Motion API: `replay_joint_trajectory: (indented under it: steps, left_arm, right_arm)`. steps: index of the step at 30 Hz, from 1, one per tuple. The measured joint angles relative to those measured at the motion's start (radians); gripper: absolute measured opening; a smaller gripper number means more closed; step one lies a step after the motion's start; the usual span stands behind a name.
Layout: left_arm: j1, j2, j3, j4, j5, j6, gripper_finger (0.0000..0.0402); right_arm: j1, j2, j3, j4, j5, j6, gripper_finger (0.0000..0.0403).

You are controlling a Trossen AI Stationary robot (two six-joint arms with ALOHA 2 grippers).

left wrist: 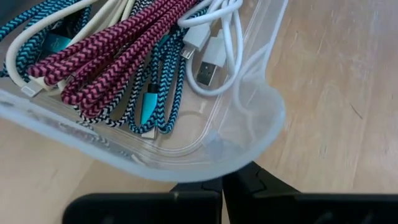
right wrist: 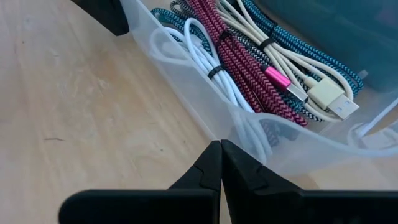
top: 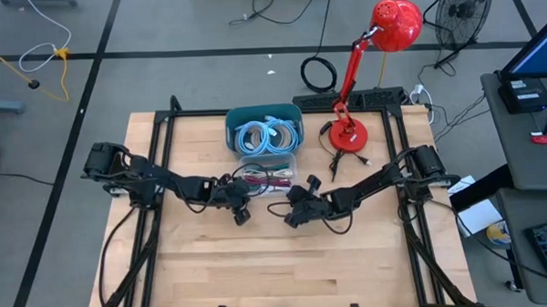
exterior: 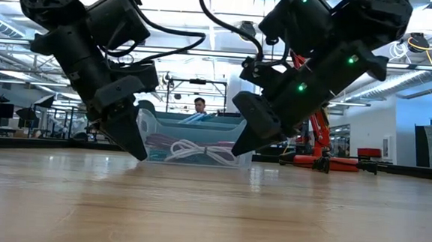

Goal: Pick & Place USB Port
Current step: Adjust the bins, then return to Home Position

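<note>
Resting low over the wooden table point(top: 259, 263), both arms meet near its middle, just in front of a clear plastic bin point(top: 267, 168) of USB cables point(top: 265, 179). The left gripper point(top: 242, 215) sits off the bin's left front corner with its fingers pressed together and nothing between them; in its wrist view the two dark fingers point(left wrist: 249, 180) meet in a thin seam right under the bin's rounded corner point(left wrist: 261, 118). The right gripper point(top: 292, 217) is near the bin's right front corner, fingers likewise closed and empty, their tips point(right wrist: 219, 165) pointing at the bin's translucent wall point(right wrist: 292, 146).

The cables lie inside the bin: a maroon braided one point(left wrist: 118, 43), a white one with a bare USB plug point(left wrist: 208, 68), teal-and-black braided ones point(left wrist: 163, 87), and in the right wrist view a cream cable ending in a tan plug point(right wrist: 333, 99) and a pink-tipped connector point(right wrist: 278, 78). None is out on the table.

Behind the clear bin stands a teal bin point(top: 264, 128) of coiled pale-blue cable. A red desk lamp point(top: 350, 133) stands to its right, its base on the table's back right. From table height both grippers point(exterior: 129, 134) point(exterior: 248, 142) tilt down toward the wood, tips just above it, with the clear bin point(exterior: 192, 146) between and behind them.
</note>
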Motion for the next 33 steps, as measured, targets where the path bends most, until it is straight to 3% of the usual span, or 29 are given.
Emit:
replay_joint_trajectory:
  steps: [22,33]
  left_arm:
    - [0.045,0.000,0.000,-0.003,0.006,0.031,0.0000]
    - [-0.054,-0.022,-0.001,-0.003,0.014,-0.018,0.0000]
  right_arm:
    - [-0.013,0.001,0.000,0.034,0.022,-0.031,0.0000]
    - [0.034,0.001,0.002,0.052,0.017,-0.022,0.0000]
